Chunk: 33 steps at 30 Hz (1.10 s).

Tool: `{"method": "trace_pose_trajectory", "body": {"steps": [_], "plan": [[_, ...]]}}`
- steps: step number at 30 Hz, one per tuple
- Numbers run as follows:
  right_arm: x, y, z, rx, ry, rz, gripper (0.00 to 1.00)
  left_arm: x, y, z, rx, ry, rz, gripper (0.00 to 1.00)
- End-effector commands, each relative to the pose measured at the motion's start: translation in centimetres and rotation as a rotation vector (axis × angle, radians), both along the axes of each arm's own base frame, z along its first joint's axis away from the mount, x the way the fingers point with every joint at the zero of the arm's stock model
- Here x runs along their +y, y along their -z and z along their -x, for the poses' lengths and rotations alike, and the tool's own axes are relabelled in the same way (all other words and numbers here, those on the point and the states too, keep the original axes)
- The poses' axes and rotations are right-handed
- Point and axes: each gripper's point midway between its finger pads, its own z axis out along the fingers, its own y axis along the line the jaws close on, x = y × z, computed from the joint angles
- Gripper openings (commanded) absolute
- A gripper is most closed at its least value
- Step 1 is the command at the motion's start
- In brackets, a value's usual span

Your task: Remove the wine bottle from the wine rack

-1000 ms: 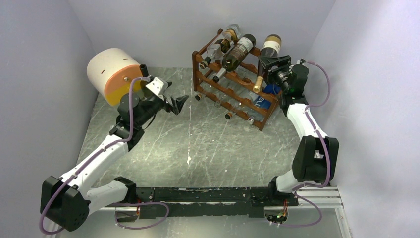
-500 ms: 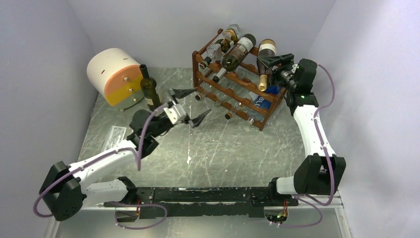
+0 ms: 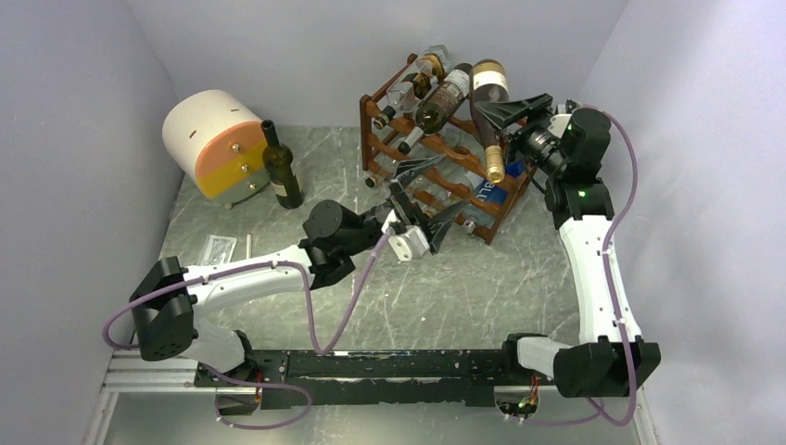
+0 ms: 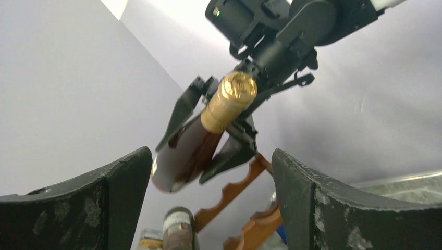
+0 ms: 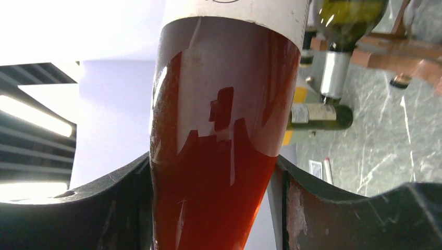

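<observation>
The wine bottle (image 3: 488, 107), amber with a white label and a gold foil neck, is held nearly level, neck to the front, just above the right end of the reddish-brown wine rack (image 3: 436, 176). My right gripper (image 3: 493, 122) is shut on its shoulder. The right wrist view shows the bottle (image 5: 219, 156) filling the space between both fingers. My left gripper (image 3: 443, 188) is open, in front of the rack and pointing up at it. From the left wrist view, the bottle's gold cap (image 4: 229, 99) and a scalloped rail (image 4: 240, 203) show between the spread fingers (image 4: 120, 198).
Two more bottles (image 3: 445, 93) lie on the rack's top tier, and a blue item (image 3: 491, 190) sits lower down. A dark green bottle (image 3: 281, 171) stands beside a white and orange drum (image 3: 211, 139) at the back left. A small card (image 3: 218, 246) lies on the table.
My right gripper has raised the wine bottle up and leftward off the rack's top rail. My left arm swung right, from beside the green bottle to the rack's front.
</observation>
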Motion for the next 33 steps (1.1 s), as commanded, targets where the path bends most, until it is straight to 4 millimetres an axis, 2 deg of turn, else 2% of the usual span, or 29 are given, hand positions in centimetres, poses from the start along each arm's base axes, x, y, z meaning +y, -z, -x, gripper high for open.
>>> {"method": "trace_pose_trajectory", "body": {"steps": [1, 7, 16, 26, 30, 33], "plan": [[2.7, -10.8, 6.2, -0.396, -0.113, 0.027, 0.00, -0.3, -2.9, 0.7, -0.121, -0.060, 0.042, 0.88], [5.0, -10.9, 8.1, -0.383, -0.192, 0.010, 0.00, -1.9, -2.7, 1.5, -0.155, -0.072, 0.018, 0.86], [7.1, -10.4, 10.0, -0.342, -0.271, 0.017, 0.00, -2.5, -3.4, 2.8, -0.185, -0.105, -0.010, 0.71], [8.0, -10.4, 11.3, -0.331, -0.313, 0.015, 0.00, -2.8, -3.9, 1.3, -0.163, -0.190, -0.032, 0.65], [8.3, -10.3, 11.8, -0.324, -0.333, 0.011, 0.00, -2.9, -3.9, 0.5, -0.160, -0.228, -0.043, 0.55], [8.8, -10.0, 12.0, -0.314, -0.347, 0.017, 0.00, -2.7, -3.8, 0.7, -0.154, -0.220, -0.045, 0.35]]}}
